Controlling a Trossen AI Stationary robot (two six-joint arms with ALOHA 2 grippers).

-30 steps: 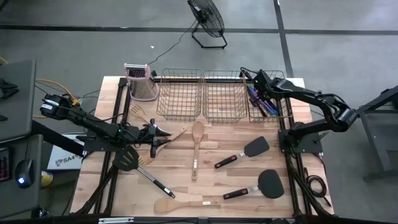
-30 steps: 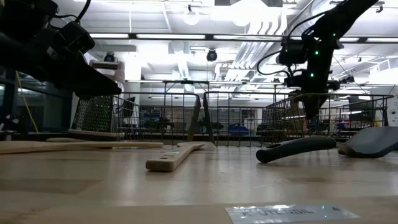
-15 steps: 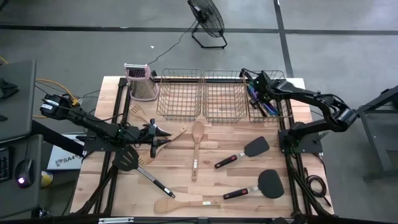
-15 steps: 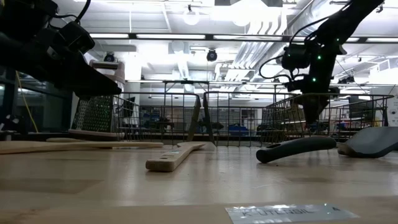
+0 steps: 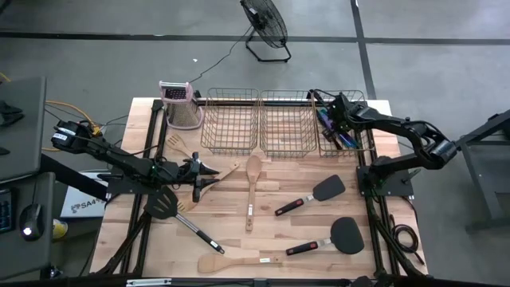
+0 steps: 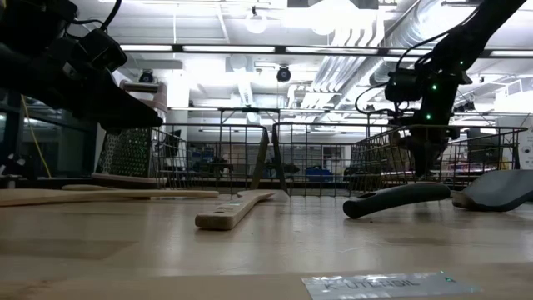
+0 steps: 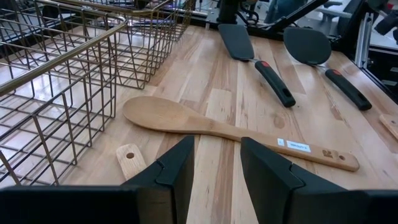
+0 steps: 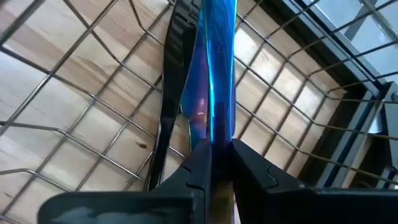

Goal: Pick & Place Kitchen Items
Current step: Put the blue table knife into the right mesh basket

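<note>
My right gripper (image 5: 336, 110) is over the right wire basket (image 5: 360, 145) at the far right, shut on a slim iridescent blue-purple piece of cutlery (image 8: 217, 56). More cutlery (image 8: 173, 68) lies in that basket. My left gripper (image 5: 212, 172) is open and empty, low over the table left of centre. A wooden spoon (image 7: 186, 121) lies flat just ahead of it, and a wooden handle end (image 7: 130, 158) lies beside one finger. Black spatulas with black-red handles (image 5: 319, 194) (image 5: 339, 237) lie flat at the right. My right gripper pinches the iridescent piece by one end (image 8: 217, 140) between its two fingers. The fingers come from above, slanting down into the basket, and lie along it. The piece reaches past the fingertips toward the basket's wire floor, beside the other cutlery.
Two more wire baskets (image 5: 229, 119) (image 5: 285, 119) stand at the far edge, with a metal grater with a pink top (image 5: 179, 104) to their left. A black slotted spatula (image 5: 171, 207) and a wooden spatula (image 5: 231, 261) lie near the front.
My right gripper has gone down into the right basket and a little toward the table's right edge, still shut on the iridescent piece.
</note>
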